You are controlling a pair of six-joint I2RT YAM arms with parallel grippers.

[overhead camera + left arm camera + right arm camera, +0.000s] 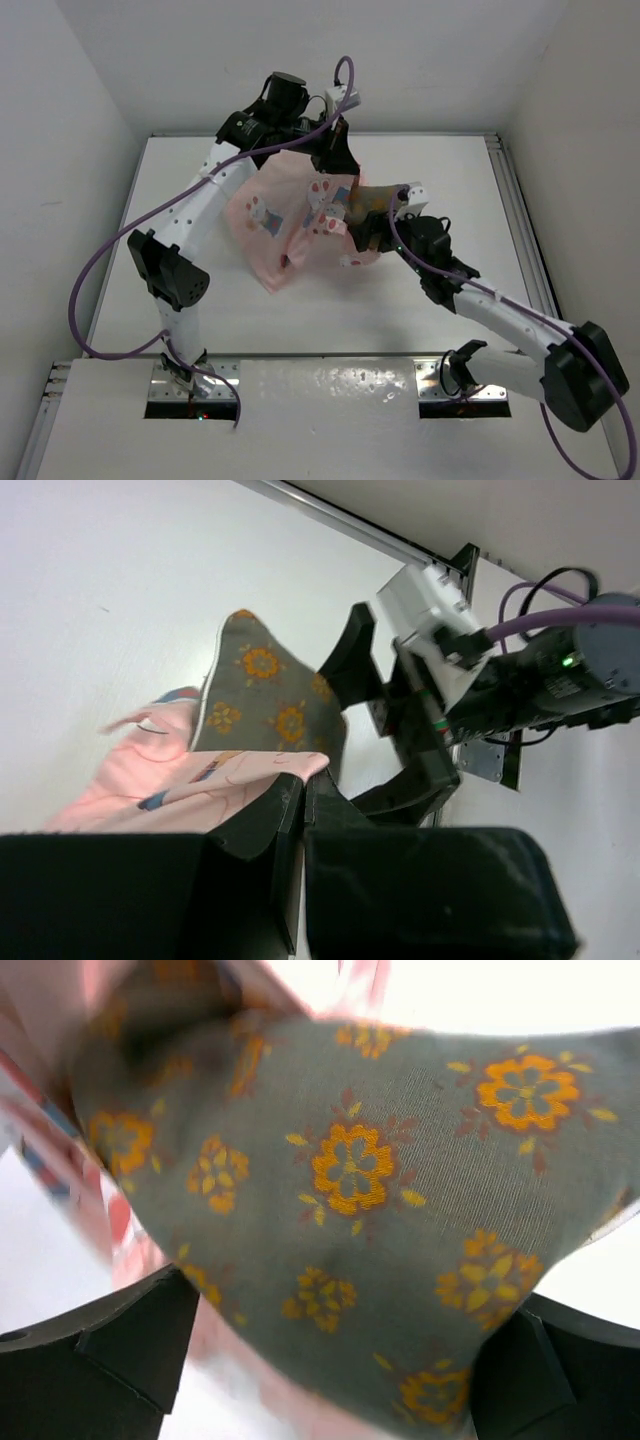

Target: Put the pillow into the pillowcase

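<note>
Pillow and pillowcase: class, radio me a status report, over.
Left hand shut on pillowcase edge. Right hand gripping pillow. Pillow partly inside pillowcase, one corner out. No obstruction seen.

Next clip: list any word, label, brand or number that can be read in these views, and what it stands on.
No readable text in any view.
Pink rabbit-print pillowcase: cartoon pictures only, no legible letters.
Olive-brown pillow with orange flowers: pattern only.
White plastic block in the left wrist view: no legible marking.
Green light beside it: a glowing dot, no label to read.
</note>
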